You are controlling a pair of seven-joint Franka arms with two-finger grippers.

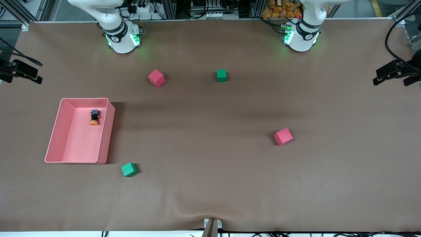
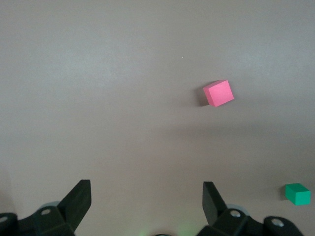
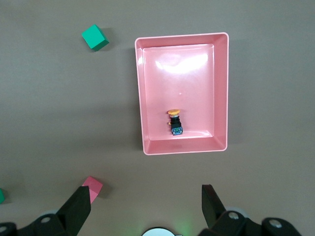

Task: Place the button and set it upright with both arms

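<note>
Left gripper [image 2: 146, 206] raised, fingers spread; right gripper [image 3: 146, 205] likewise.

Brown mat-covered worktop [image 1: 210, 131] with a wrinkle at its camera-side edge, aluminium framing [image 1: 184, 8] and cabling along the base-side edge, black grippers at both end edges, soft even light
</note>
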